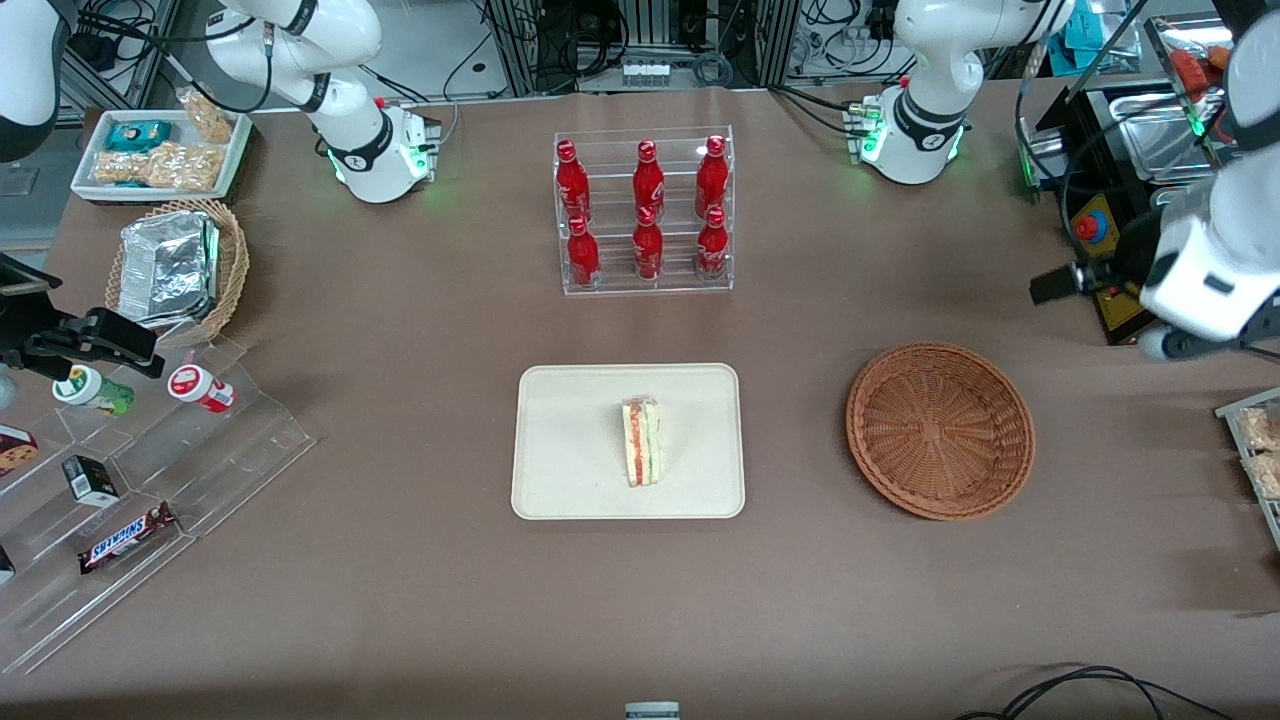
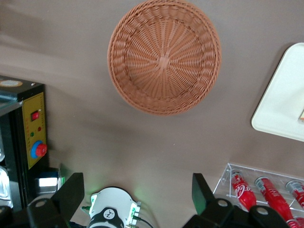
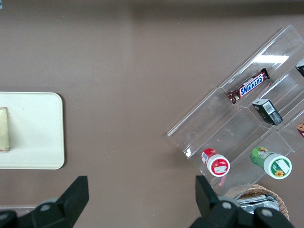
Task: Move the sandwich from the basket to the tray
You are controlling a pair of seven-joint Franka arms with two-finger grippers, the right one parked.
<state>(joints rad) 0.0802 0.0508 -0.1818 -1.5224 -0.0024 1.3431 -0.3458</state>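
On the cream tray [image 1: 570, 440] at the middle of the bench [image 1: 400, 600], about midway between the tray's near and far edges, the sandwich [image 1: 641, 441] stands on one cut face, its orange-red and green layers showing, a little toward the working arm's side of the tray's centre. Beside the tray, toward the working arm's end of the bench, sits the reddish-brown basket [image 1: 940, 430] with nothing in it; tray and basket are apart, with bare bench between them. Farther from the front camera than the tray stands a clear rack of red bottles [image 1: 645, 210]. At the working arm's end, raised well above the bench, the tool [image 2: 134, 199] hangs with its fingers spread wide and nothing between them, looking down on the basket [image 2: 164, 56].
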